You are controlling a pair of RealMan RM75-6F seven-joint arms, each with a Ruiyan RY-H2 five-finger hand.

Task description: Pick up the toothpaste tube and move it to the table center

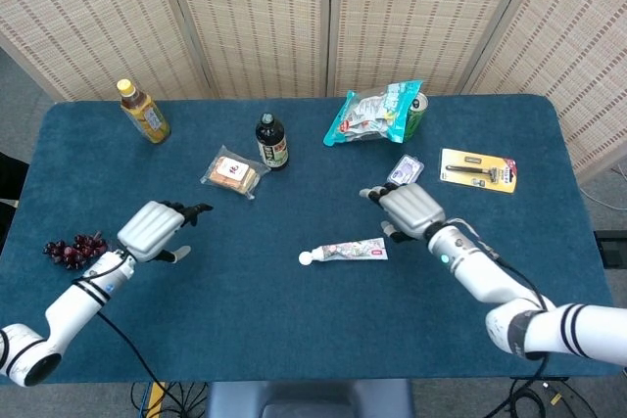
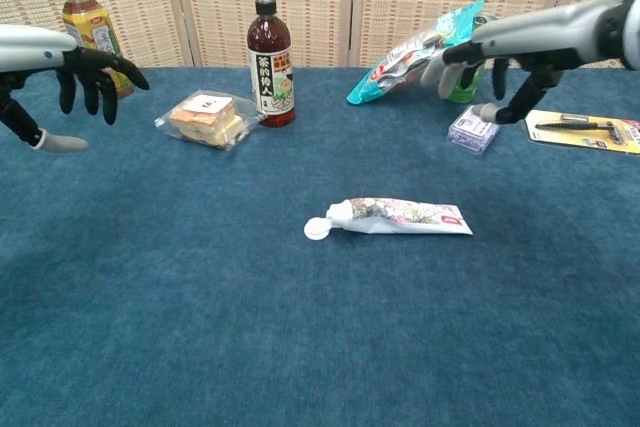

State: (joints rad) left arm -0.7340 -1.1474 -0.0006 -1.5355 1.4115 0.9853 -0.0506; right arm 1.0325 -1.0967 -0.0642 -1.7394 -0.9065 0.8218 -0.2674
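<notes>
While the toothpaste tube lies mid-bench, the task looks done; both robot hands, left robot hand and right robot hand, hover spread, holding nothing.

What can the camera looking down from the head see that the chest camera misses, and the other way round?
Only the head view shows the bunch of grapes near the table's left edge, the whole blue table and both forearms.

Only the chest view shows the label on the dark bottle clearly enough to read; both views show the toothpaste tube lying flat with nothing touching it.

Both show the left hand and right hand, each empty with fingers apart, plus the yellow-capped bottle, wrapped sandwich, snack bag, small box and razor pack.
</notes>
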